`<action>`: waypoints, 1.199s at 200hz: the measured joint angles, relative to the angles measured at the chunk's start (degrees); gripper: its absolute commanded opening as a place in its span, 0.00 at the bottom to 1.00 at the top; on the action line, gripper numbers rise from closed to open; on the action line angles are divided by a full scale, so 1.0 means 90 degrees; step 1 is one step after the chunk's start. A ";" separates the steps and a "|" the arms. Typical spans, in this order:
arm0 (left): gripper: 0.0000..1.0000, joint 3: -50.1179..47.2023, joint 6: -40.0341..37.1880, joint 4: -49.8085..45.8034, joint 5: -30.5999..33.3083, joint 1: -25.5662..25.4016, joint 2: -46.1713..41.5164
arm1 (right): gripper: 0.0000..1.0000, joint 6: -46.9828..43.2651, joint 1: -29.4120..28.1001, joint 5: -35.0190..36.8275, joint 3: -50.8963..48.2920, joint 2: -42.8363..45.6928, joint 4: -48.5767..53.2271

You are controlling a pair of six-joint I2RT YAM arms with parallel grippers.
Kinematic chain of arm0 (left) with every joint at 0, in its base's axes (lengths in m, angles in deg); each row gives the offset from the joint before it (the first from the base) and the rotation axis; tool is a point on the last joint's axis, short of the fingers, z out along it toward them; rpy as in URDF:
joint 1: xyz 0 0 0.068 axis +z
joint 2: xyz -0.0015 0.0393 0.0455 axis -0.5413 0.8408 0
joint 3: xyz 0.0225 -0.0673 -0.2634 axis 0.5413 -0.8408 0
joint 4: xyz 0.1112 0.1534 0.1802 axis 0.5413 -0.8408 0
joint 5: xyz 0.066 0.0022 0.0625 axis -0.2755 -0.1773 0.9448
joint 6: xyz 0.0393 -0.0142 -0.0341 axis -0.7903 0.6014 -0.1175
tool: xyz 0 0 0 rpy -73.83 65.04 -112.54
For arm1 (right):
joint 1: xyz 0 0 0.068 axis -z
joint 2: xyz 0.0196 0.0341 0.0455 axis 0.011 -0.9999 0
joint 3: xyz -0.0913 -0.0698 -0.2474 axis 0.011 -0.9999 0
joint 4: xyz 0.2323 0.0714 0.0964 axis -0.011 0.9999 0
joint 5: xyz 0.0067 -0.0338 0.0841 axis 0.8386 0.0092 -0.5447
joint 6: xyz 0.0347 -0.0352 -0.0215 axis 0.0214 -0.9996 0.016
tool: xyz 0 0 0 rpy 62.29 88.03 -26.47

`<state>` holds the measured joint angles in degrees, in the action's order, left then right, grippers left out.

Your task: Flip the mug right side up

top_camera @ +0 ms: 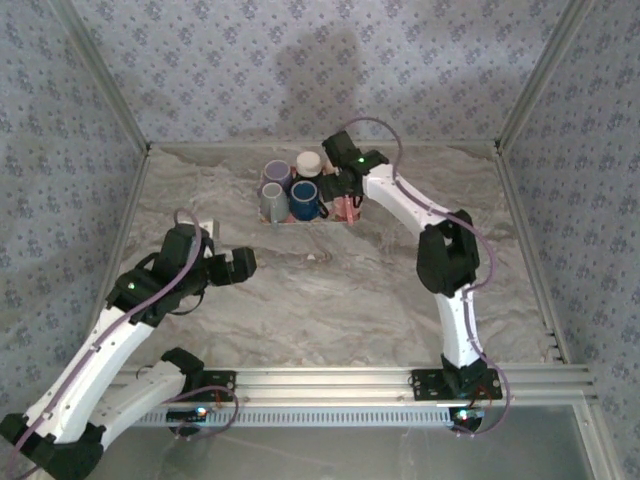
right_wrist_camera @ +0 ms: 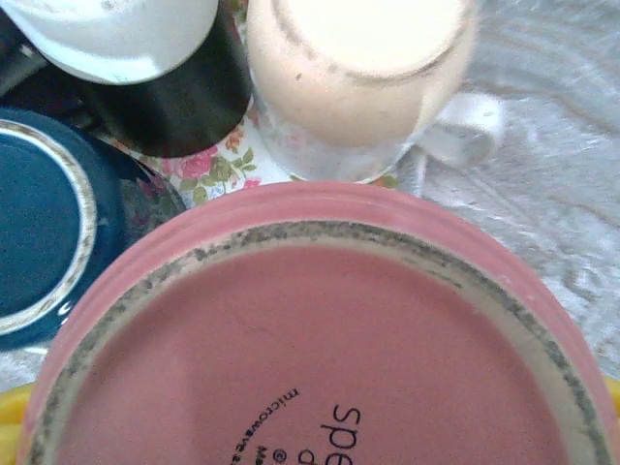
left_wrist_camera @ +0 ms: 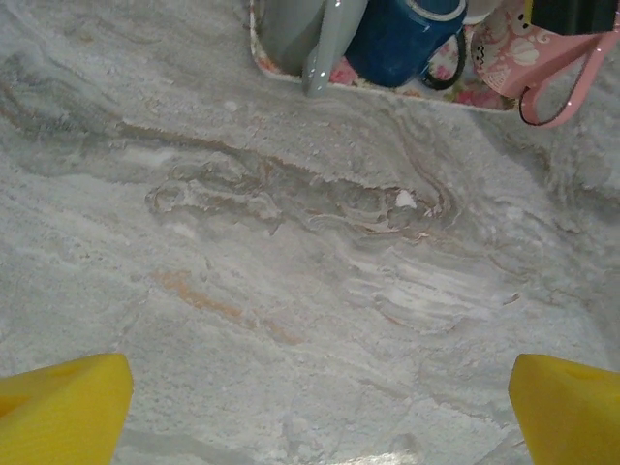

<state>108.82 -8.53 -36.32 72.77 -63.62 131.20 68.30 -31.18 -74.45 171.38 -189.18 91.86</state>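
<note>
Base-up pink mug [top_camera: 347,207] is beneath the right gripper, over the tray [top_camera: 283,222], at the tray's 3 o'clock end. The tray is at 12 o'clock on the table [top_camera: 330,290]. The right gripper [top_camera: 346,192] is directly over the mug. In the wrist view the mug's base, with printed text, faces the camera, and yellow fingertips [right_wrist_camera: 10,431] peek out at 8 and 4 o'clock, straddling the mug; can't tell if they are clamped or loose. The blue mug [top_camera: 303,198] is at pink's 9 o'clock, the grey mug [top_camera: 271,202] further along at 9, and the cream mug [top_camera: 309,163] at 11. The left gripper [top_camera: 238,264] is at 8 o'clock from the tray, well apart from it, fingers spread wide over marbled table.
</note>
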 measured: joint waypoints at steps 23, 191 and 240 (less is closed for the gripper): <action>0.98 0.0000 -0.0056 0.0274 -0.0262 0.0000 -0.0097 | 0.61 0.0002 -0.0039 0.0046 -0.0437 0.0831 -0.0058; 0.84 -0.0901 0.2336 0.7288 -0.4864 -0.0253 0.2144 | 0.56 0.3694 0.0636 -0.3742 -0.4694 0.5491 -0.3820; 0.82 -0.0901 0.3604 0.9384 -0.5571 -0.0151 0.2939 | 0.56 0.4648 0.0809 -0.4364 -0.4867 0.5557 -0.5170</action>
<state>100.71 23.91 48.13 22.63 -64.98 157.64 110.14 -23.91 -113.72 127.58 -139.17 45.33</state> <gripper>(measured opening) 0.826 0.856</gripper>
